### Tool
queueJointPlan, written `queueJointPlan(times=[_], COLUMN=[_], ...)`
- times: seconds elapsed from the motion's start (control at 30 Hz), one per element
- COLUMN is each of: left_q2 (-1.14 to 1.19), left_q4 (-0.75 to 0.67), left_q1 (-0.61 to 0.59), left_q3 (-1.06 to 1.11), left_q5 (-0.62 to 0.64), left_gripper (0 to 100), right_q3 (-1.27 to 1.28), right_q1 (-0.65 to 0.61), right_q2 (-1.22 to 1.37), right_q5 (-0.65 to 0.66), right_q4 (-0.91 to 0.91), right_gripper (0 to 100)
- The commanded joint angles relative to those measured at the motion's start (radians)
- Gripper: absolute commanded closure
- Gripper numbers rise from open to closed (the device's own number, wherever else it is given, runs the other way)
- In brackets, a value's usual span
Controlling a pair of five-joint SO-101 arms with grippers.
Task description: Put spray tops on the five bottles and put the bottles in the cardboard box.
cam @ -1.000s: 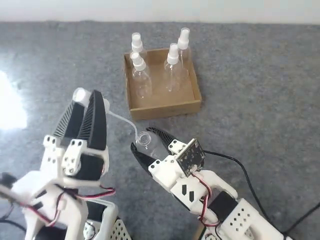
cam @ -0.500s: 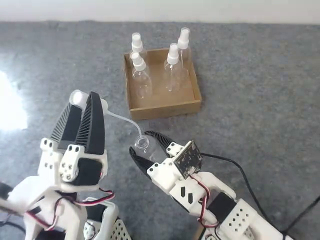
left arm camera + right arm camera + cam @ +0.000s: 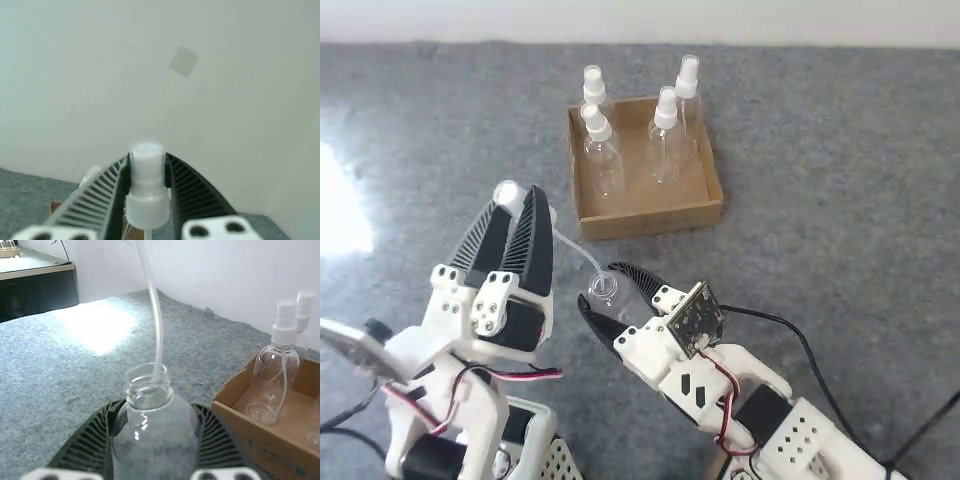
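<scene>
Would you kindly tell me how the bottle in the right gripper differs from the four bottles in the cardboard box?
The gripped bottle has an open neck with only a thin tube dipping in; the four boxed bottles each wear a white spray top. The gripped bottle sits clamped in the right gripper outside the cardboard box; the boxed bottles stand free inside it. All are clear.

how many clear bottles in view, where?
5. Four clear plastic bottles with white spray tops stand in the brown cardboard box: two left, two right. The uncapped fifth bottle is in the right gripper. The left gripper holds its spray top, tube in neck.
</scene>
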Motion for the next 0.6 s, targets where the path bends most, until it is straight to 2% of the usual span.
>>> queueJointPlan(times=[0.0,0.2,0.37,0.57], left_q2=[-0.003,-0.003,-0.003,-0.002], left_q4=[0.031,0.026,0.026,0.026], left_q1=[0.002,0.003,0.087,0.132], left_q3=[-0.002,0.042,0.064,0.076], left_q5=[-0.054,-0.074,-0.126,-0.153], left_gripper=[96,96,96,96], right_q3=[-0.023,-0.023,-0.023,-0.025], right_q1=[-0.004,-0.004,-0.004,0.073], right_q2=[-0.027,-0.027,-0.027,-0.027], right_q5=[0.018,0.018,0.018,0.018], right_q4=[-0.025,-0.025,-0.025,-0.024], right_gripper=[96.1,96.1,96.2,96.4])
